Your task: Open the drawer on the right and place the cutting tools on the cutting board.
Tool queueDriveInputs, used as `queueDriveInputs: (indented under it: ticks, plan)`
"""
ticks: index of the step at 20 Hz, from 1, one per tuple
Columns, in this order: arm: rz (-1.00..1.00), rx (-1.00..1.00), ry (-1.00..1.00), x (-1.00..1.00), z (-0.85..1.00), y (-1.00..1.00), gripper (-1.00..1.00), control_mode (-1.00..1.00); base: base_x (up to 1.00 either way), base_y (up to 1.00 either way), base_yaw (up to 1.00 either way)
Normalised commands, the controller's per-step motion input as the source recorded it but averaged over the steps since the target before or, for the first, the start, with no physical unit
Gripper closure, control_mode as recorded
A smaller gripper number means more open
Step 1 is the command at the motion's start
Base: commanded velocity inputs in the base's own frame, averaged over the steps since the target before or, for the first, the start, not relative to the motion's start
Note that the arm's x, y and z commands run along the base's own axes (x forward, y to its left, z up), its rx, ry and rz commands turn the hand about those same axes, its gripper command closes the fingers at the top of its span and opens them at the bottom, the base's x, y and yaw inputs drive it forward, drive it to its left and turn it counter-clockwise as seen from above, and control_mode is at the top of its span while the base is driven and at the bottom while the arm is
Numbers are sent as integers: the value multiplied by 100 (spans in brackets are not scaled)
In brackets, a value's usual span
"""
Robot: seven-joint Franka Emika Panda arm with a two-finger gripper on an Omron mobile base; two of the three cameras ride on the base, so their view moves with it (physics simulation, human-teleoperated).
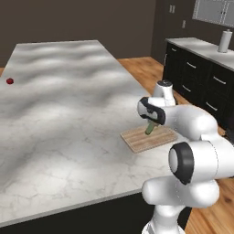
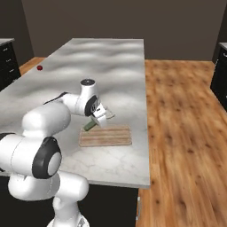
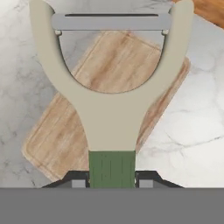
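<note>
My gripper (image 3: 112, 179) is shut on a cutting tool, a peeler (image 3: 112, 113) with a green handle and a pale forked head holding a thin blade. It hangs just above the cutting board (image 3: 65, 127), a light-brown wooden board lying on the marble island. From the left base the peeler (image 1: 149, 129) tilts down from the gripper (image 1: 152, 122) over the far part of the board (image 1: 148, 138). From the right base the gripper (image 2: 98, 119) holds the peeler (image 2: 91, 125) over the board's left end (image 2: 106, 135). The drawer is out of view.
A small red ball (image 1: 9, 81) (image 2: 40, 68) lies far off on the island's other side. The board sits close to the island's edge (image 2: 144, 133), with wooden floor beyond. Black cabinets (image 1: 201, 87) and a paper towel roll (image 1: 225, 41) stand across the aisle.
</note>
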Motion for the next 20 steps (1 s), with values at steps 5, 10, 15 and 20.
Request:
queueDriveInputs:
  ticks: [5,10,15,20]
  plan:
    - [-16,3,19,54,-66,0,100,-100,0,0,0]
    - [-13,6,23,60,-62,0,100,-100,0,0,0]
    - [-9,2,18,63,-51,0,100,-100,0,0,0]
    - [-6,0,14,52,-46,0,100,-100,0,0,0]
